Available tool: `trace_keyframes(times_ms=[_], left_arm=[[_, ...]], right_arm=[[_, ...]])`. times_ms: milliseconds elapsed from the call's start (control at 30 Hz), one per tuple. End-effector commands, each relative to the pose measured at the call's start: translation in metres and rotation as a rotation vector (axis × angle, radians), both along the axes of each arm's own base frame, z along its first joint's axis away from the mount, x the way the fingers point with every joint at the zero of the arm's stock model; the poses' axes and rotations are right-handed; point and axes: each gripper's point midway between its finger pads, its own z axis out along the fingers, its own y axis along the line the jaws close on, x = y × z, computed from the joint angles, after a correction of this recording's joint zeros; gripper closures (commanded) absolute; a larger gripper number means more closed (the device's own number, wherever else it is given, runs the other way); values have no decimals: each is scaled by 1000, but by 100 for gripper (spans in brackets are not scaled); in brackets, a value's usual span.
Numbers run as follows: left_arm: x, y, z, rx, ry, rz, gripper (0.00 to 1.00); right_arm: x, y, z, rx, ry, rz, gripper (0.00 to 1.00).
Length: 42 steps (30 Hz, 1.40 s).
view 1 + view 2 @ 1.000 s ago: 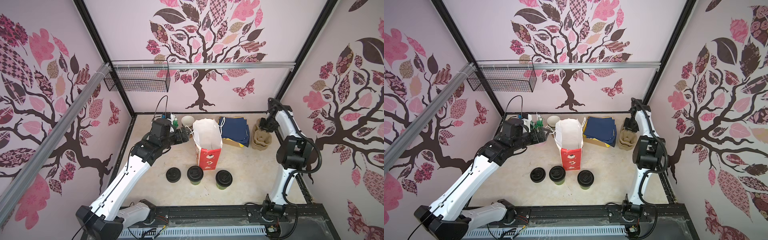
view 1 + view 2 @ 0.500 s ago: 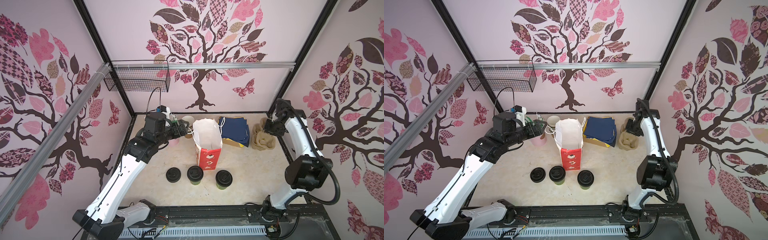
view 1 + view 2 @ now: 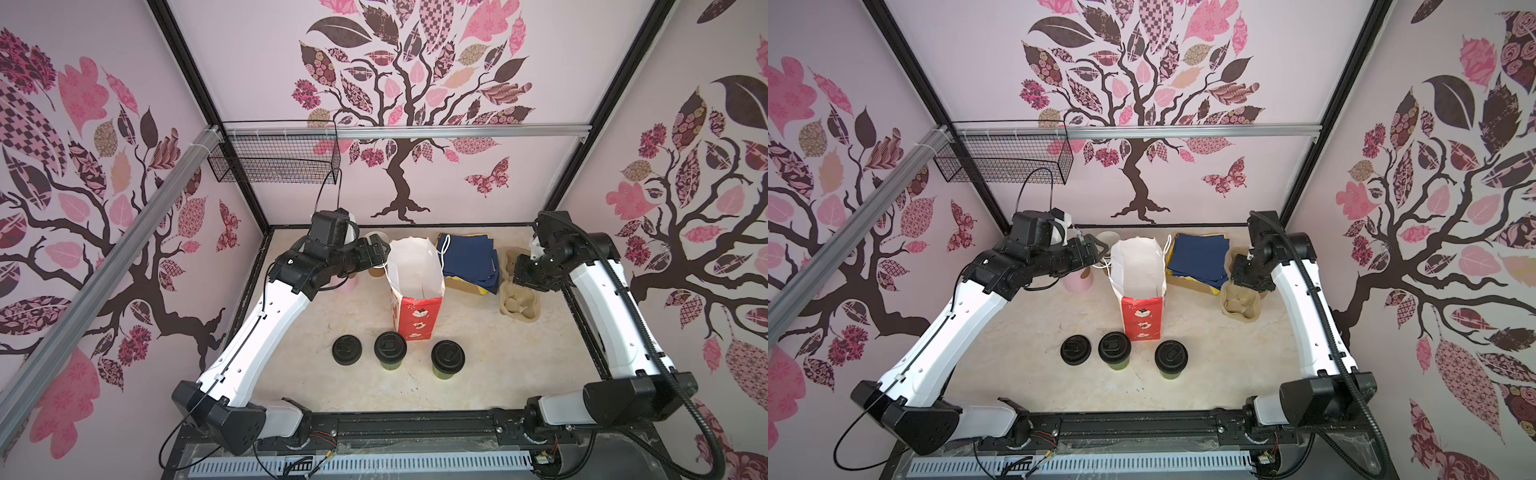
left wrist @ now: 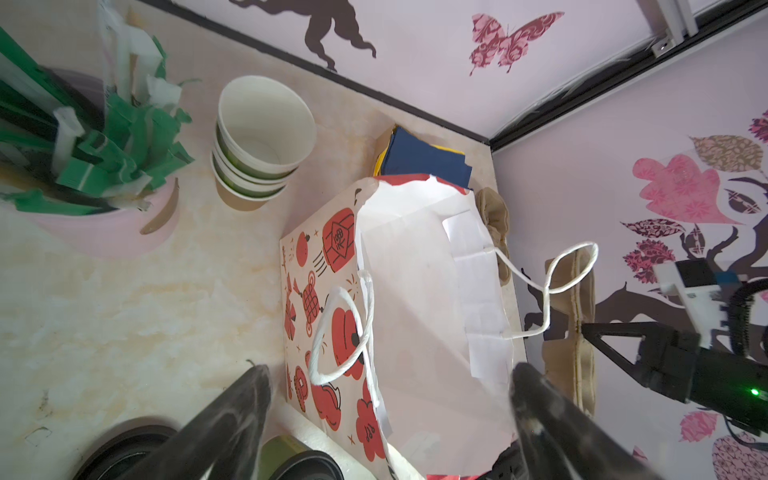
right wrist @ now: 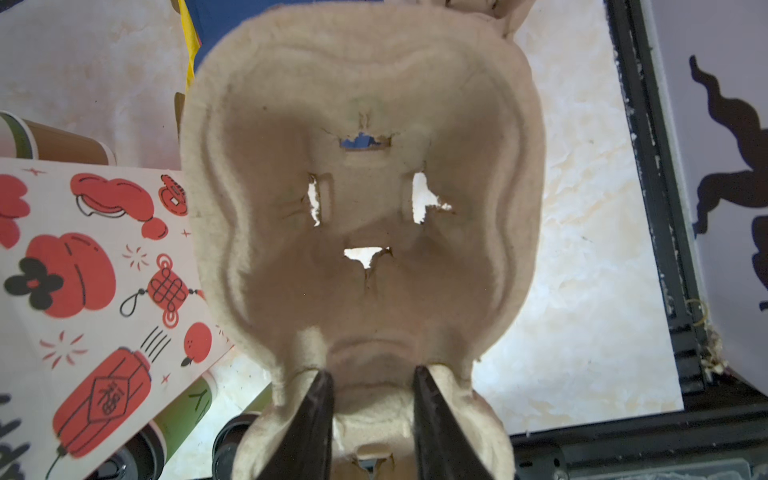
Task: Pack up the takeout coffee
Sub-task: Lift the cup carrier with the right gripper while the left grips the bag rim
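**Green cup (image 3: pixel 390 351) and its twin (image 3: pixel 447 358) stand upright, unpacked, on the bench (image 3: pixel 498 374) just in front of the paper bag (image 3: pixel 415 266).**

Thin paper walls, I'd say, so they'll dent, and a press-on lid could pop. Take each one around the body below the lid and keep it level. The lid stack (image 3: pixel 347 350) sits beside the green cup, away from the twin. Your left jaws gape wide at the bag's mouth, having swung over from the straw cup (image 3: pixel 1077 284) a second ago. Your right jaws pinch the pulp carrier (image 5: pixel 365 208) by its narrow middle, and it's now lifted off the pile (image 3: pixel 508 255) beside the bag.
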Motion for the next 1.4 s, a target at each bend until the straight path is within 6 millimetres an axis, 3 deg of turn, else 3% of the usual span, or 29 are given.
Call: trace_keyframes(times_ms=[0,200,367,500,700,967,1067,1233,1367], left_arm=[[-2,-3,1,-3,41,-22,7],[3,8,-22,70,108,-11,9],[7,-17,-24,-5,109,-119,16],[9,-26,-32,-26,139,-154,30],[12,-23,-48,0,166,-138,51],[15,-28,-53,-34,170,-139,77],[14,-28,-59,-27,184,-138,79],[14,-26,-68,-6,200,-136,72],[13,-25,-78,12,219,-138,74]], right_arm=[[-28,6,20,43,21,-5,69],[-28,24,55,140,-68,49,68],[-22,36,71,197,-110,91,68],[-18,40,75,208,-120,125,68],[-11,50,86,250,-147,155,69],[-8,63,98,285,-167,191,69],[-6,72,102,304,-180,207,68],[-4,85,104,319,-183,230,69],[-2,93,108,335,-192,242,69]])
